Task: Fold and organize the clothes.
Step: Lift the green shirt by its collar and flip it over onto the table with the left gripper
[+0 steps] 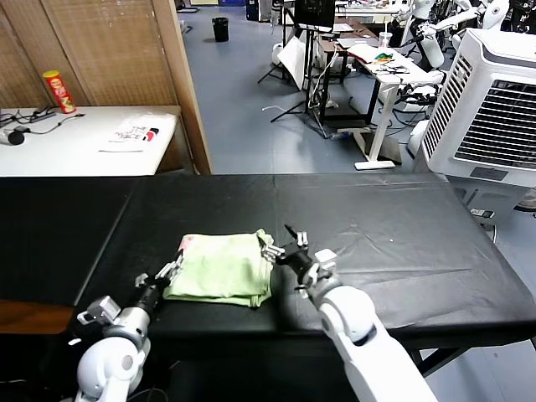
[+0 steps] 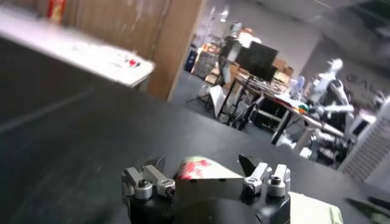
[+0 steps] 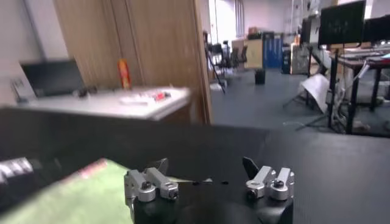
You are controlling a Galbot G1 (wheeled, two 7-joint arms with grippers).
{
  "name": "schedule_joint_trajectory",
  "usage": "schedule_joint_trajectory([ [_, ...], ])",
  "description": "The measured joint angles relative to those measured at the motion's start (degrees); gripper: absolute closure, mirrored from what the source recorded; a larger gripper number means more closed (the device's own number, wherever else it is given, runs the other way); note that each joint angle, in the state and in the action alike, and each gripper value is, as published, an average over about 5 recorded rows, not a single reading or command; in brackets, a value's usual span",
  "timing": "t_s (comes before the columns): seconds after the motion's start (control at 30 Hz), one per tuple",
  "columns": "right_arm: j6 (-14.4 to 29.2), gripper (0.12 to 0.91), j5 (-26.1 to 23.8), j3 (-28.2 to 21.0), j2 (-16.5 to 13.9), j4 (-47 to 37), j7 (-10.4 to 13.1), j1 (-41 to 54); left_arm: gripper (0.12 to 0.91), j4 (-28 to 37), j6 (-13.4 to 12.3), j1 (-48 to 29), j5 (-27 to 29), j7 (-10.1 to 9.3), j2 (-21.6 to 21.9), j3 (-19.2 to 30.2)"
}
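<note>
We find the pale light-green short-sleeved shirt of thin soft fabric [image 1: 222, 270] already reduced to a compact, roughly rectangular bundle lying on the black cloth-covered table [image 1: 402, 226], near its front edge. We judge the folding largely done and the work now at the tidying stage; the next move would call for either squaring the uneven near edge or lifting the bundle by both sides without letting the layers slide apart.

The left gripper [image 1: 170, 270] sits at the shirt's left edge, its fingers spread, holding nothing. The right gripper [image 1: 280, 248] sits at the shirt's right edge, fingers likewise spread and empty.

The fabric shows soft creases, and a red-pink print patch [image 2: 194, 167] lies exposed at the far left corner.
</note>
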Motion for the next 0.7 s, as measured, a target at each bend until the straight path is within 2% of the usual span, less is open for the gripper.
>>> schedule_joint_trajectory([
  [0.17,0.05,0.227,1.0,1.94,-1.79,5.53,-0.63,-3.67,0.232,2.95,0.6,-1.1,-5.17,0.2,-0.41,-0.61],
  [0.3,0.08,0.227,0.97,2.59,-1.98,7.47,-0.67,-5.55,0.233,4.18,0.76,-1.55,-6.62,0.59,-0.65,-0.51],
  [0.4,0.13,0.227,0.92,2.71,-1.97,8.14,-0.67,-6.14,0.286,4.71,0.74,-1.84,-7.25,0.52,-0.89,-0.47],
  [0.7,0.45,0.227,-0.4,2.75,-1.1,8.42,-0.77,-7.25,0.732,5.08,1.05,-2.13,-8.93,0.0,-1.35,-0.53],
])
